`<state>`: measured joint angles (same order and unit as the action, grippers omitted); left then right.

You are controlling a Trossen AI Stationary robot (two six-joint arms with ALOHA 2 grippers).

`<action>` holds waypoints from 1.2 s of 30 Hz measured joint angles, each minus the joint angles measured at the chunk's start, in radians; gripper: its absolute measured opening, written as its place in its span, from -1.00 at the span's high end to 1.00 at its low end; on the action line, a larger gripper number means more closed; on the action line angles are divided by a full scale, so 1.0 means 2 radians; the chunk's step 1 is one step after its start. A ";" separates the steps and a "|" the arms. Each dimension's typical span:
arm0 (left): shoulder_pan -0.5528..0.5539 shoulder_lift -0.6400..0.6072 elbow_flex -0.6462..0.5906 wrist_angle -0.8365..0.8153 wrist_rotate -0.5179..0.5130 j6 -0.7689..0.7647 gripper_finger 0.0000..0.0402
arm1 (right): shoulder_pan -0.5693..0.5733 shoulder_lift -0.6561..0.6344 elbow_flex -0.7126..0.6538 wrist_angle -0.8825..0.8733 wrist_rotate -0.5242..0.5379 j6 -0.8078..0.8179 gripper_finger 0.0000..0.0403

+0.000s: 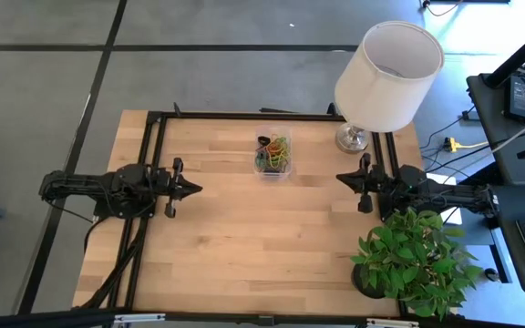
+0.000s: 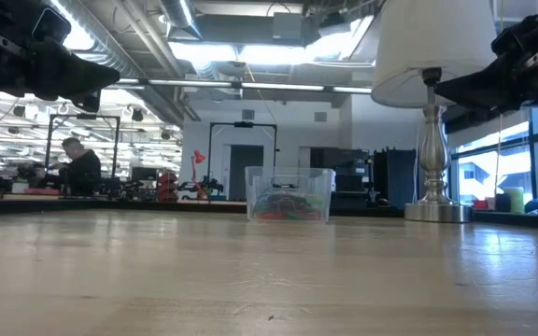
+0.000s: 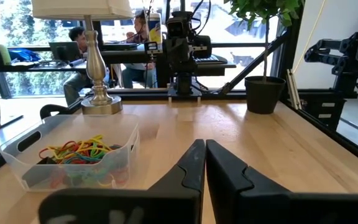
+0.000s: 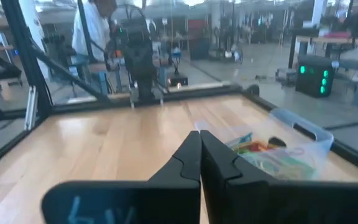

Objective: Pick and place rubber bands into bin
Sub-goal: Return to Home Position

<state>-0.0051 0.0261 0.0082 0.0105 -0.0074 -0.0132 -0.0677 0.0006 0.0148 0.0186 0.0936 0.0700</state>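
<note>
— What's in the bin [image 2: 288, 179]?
— A tangled heap of rubber bands [image 3: 79, 151]: red, yellow, green, orange, a few dark. The bin is clear and stands on the counter [image 1: 244, 237].
— And the tools?
— The left tool [image 1: 199, 189] is well apart from the bin, fingers pressed together, holding nothing. The right tool [image 1: 339, 177], on the bin's other side, is the same.

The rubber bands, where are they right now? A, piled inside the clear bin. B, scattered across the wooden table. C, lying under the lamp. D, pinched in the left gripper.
A: the rubber bands lie in a coloured tangle inside the bin, while the left gripper and right gripper are shut on nothing at opposite sides of the table.
</note>
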 joint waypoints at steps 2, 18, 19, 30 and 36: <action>0.000 0.000 0.000 0.000 0.000 0.000 0.95 | 0.000 0.001 -0.004 0.009 -0.005 -0.008 1.00; 0.000 0.000 0.000 0.000 0.000 0.000 0.96 | 0.032 0.001 -0.004 0.002 -0.061 0.014 1.00; 0.000 0.000 0.000 0.000 0.000 0.000 0.96 | 0.038 0.001 -0.004 0.002 -0.061 0.013 1.00; 0.000 0.000 0.000 0.000 0.000 0.000 0.96 | 0.046 0.001 -0.004 0.005 -0.042 -0.013 1.00; 0.000 0.000 0.000 0.000 0.000 0.000 0.97 | 0.046 0.001 -0.004 0.009 -0.020 -0.045 1.00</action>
<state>-0.0049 0.0261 0.0082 0.0105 -0.0076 -0.0132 0.0235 0.0032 0.0067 0.0356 0.0546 -0.0203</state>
